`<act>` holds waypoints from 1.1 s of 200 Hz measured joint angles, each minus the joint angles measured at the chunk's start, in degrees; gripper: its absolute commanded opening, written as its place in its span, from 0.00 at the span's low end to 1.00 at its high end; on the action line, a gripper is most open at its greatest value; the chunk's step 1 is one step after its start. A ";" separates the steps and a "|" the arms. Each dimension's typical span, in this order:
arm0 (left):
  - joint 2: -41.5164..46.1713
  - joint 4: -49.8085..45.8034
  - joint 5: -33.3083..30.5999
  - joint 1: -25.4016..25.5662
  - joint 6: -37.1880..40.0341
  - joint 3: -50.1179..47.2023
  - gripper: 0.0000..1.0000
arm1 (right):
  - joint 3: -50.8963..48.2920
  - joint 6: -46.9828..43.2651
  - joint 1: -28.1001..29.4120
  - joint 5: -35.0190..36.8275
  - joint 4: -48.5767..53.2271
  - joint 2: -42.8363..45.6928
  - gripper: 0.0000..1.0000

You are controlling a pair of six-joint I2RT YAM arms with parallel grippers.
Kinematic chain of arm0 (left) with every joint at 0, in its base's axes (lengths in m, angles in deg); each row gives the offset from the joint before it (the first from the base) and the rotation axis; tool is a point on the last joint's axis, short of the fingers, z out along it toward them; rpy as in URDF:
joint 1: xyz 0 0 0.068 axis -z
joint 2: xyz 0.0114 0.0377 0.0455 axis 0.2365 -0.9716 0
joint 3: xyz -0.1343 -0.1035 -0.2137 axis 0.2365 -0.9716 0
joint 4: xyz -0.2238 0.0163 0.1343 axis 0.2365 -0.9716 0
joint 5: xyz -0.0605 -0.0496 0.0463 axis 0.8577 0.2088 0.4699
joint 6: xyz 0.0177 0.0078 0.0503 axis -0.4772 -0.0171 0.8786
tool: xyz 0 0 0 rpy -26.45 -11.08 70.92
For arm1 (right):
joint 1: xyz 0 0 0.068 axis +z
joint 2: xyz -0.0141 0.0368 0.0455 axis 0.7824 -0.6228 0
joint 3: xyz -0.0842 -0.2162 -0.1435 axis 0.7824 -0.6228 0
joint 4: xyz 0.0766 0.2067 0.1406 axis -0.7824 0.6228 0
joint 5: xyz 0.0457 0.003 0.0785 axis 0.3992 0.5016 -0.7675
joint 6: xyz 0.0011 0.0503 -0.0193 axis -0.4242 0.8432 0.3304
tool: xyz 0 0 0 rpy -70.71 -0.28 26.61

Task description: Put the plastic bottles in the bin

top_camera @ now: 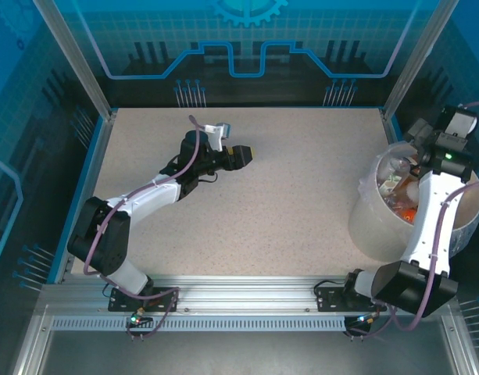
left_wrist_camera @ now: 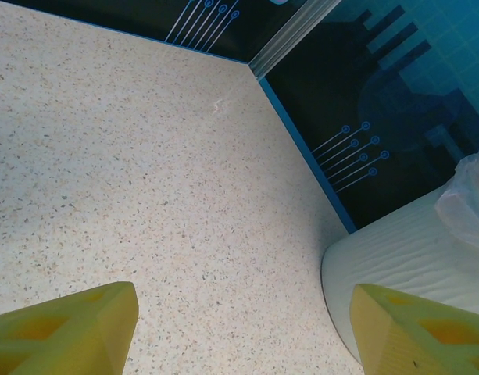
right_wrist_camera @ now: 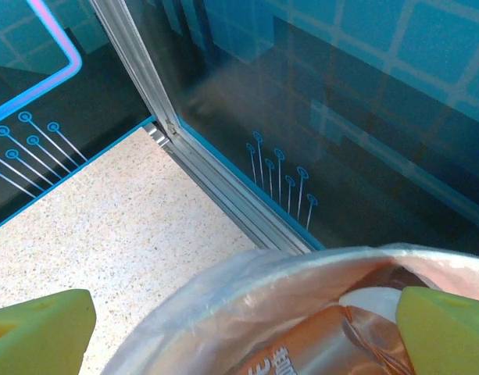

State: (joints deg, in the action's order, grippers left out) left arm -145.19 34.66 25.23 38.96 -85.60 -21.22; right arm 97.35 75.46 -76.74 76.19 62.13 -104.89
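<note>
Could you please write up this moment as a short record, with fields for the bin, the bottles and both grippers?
bin: white tub at the right side of the table
bottles: several clear ones piled inside the bin
brown-labelled bottle: in the bin, directly under the right gripper
left gripper: open, holding nothing, over the middle of the table
right gripper: open, holding nothing, above the bin's contents
table: speckled beige surface

Clear plastic bottles [top_camera: 399, 191] — jumbled inside round white bin [top_camera: 372, 226], right side
</note>
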 measured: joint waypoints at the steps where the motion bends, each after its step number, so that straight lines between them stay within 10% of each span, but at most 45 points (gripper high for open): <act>1: 0.00 -0.04 0.00 0.00 0.00 0.00 0.73 | -0.04 0.02 0.00 0.02 -0.02 0.07 1.00; 87: 3.04 -4.90 -5.20 0.02 2.58 0.00 0.77 | 7.52 -1.11 4.26 1.01 7.48 2.80 1.00; 220: 30.14 -24.04 -33.88 -7.72 5.31 -6.73 0.99 | -1.22 -14.29 47.30 -15.19 -4.39 6.73 1.00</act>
State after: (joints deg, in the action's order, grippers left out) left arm -115.04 10.62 -8.65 31.24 -80.28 -27.95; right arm 96.13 61.16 -29.44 61.00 57.74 -98.16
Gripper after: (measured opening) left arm 0.986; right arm 0.999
